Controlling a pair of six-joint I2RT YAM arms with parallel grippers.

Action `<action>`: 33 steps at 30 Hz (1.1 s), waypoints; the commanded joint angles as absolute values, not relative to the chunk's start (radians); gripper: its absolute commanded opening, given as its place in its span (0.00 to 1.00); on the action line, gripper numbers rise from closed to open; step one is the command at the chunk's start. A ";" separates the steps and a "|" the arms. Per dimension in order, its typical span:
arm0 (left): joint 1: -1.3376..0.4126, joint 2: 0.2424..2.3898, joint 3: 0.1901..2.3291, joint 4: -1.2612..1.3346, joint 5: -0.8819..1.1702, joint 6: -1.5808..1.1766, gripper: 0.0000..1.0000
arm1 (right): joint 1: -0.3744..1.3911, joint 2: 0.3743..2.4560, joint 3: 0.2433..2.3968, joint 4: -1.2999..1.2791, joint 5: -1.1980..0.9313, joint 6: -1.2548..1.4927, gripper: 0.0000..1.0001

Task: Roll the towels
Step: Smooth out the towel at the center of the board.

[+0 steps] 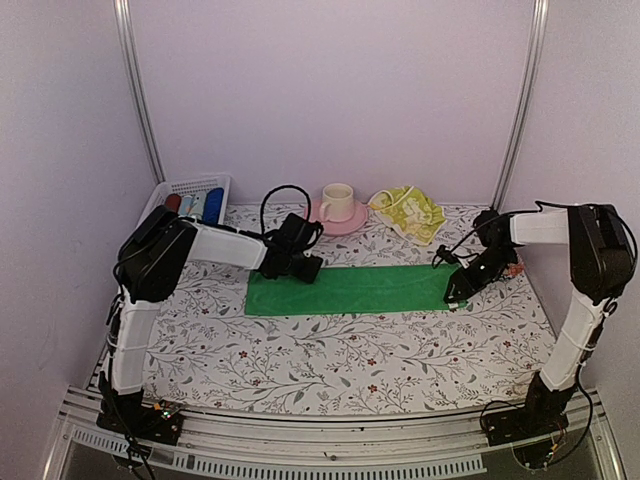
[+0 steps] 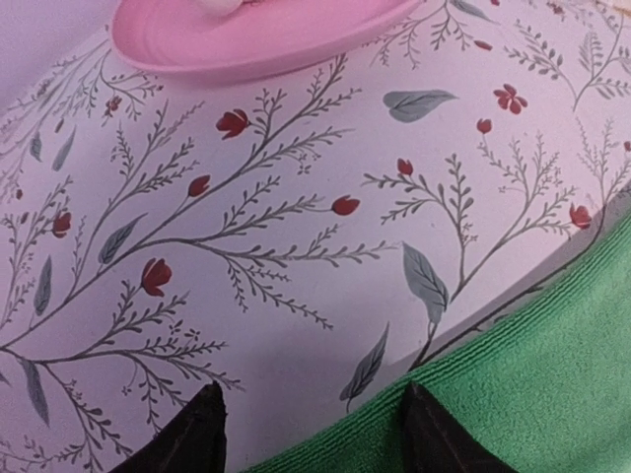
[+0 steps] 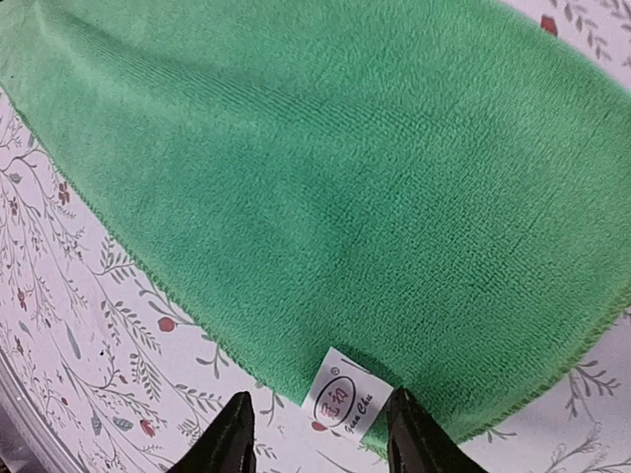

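At the near edge of the bench (image 1: 300,360), an aluminium rail (image 1: 330,452) carries both arm bases. The bench is covered with a white sheet printed with grey twigs, grey-blue leaves and small red flowers.

The green towel (image 1: 350,290) is laid flat as a narrow strip at mid-depth of the bench. Its long axis runs left to right, nearly parallel to the near edge, and one short end is presented to each arm.

The left fingers (image 2: 209,434) are placed at the left end of the strip, by its far edge. They are spread apart and nothing is held. Bare bench is seen between the tips, and the ribbed hem of the towel passes under one tip.

The right fingers (image 3: 235,439) are placed over the right end. They are spread apart and nothing is gripped. A white label (image 3: 345,399), sewn at the hem, lies between the tips. Dark, rounded markings, not legible, are printed on it.

Farther back, a pink saucer (image 1: 350,218) with a cream cup (image 1: 337,196) is set behind the strip. The yellow towel (image 1: 410,212) lies crumpled to its right. A white basket (image 1: 190,190) in the far left corner contains dark red, pale blue and deep blue rolls (image 1: 195,205).

The bench is enclosed by pale lilac walls (image 1: 330,90), with two metal posts (image 1: 140,90) rising at the back
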State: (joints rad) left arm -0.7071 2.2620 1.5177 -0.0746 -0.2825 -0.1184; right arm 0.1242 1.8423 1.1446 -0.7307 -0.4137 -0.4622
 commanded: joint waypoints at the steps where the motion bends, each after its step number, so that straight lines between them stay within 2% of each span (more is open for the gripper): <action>1: -0.712 2.237 1.537 -0.093 -0.283 -0.134 0.68 | 0.102 1.735 1.201 -0.729 -0.416 -0.437 0.51; 6: -0.713 2.151 1.525 -0.092 -0.258 -0.141 0.77 | 0.046 1.726 1.199 -0.670 -0.354 -0.361 0.58; 10: -0.728 2.051 1.466 -0.093 -0.263 -0.146 0.83 | 0.013 1.754 1.174 -0.627 -0.334 -0.317 0.59; 13: -0.741 1.980 1.378 -0.083 -0.277 -0.154 0.88 | 0.011 1.781 1.159 -0.609 -0.331 -0.304 0.61; 20: -0.773 1.767 1.120 -0.026 -0.315 -0.200 0.90 | 0.010 1.844 1.154 -0.589 -0.333 -0.279 0.64; 27: -0.807 1.646 0.981 -0.017 -0.377 -0.225 0.91 | 0.011 1.889 1.149 -0.584 -0.359 -0.270 0.62; 33: -0.809 1.595 0.940 -0.018 -0.393 -0.235 0.92 | 0.023 1.933 1.149 -0.584 -0.374 -0.264 0.53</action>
